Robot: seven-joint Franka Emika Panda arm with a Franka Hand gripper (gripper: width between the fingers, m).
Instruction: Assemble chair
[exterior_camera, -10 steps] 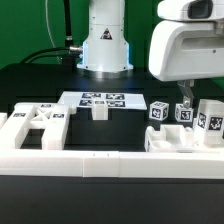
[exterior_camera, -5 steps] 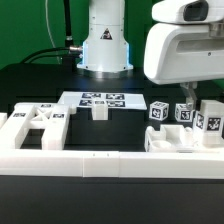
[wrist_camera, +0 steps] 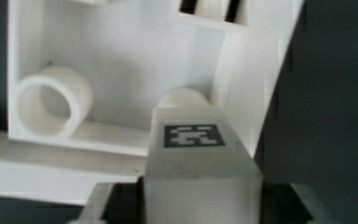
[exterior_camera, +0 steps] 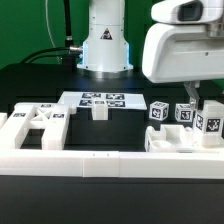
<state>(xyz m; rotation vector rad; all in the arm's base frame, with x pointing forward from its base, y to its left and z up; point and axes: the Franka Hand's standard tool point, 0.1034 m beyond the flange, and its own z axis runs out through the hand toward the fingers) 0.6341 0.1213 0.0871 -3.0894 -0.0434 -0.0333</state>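
My gripper [exterior_camera: 199, 103] hangs at the exterior view's right, over a group of white chair parts. In the wrist view a square-ended white post [wrist_camera: 197, 150] with a marker tag runs between my fingers [wrist_camera: 114, 202], and the gripper [wrist_camera: 197, 204] is shut on it. In the exterior view that post [exterior_camera: 210, 122] stands upright under the hand. Left of it lies a white slab [wrist_camera: 87, 60] with a round ring hole. A larger blocky chair part [exterior_camera: 35, 125] rests at the left.
The marker board [exterior_camera: 100, 99] lies at mid-table with a small white post [exterior_camera: 99, 112] in front of it. Two tagged short parts [exterior_camera: 158, 111] [exterior_camera: 184, 113] stand near my hand. A long low white wall [exterior_camera: 70, 160] runs along the front. The robot base [exterior_camera: 105, 40] stands behind.
The jaws have gone from open to shut on the upright post. The fingers have shifted slightly toward the exterior view's left.
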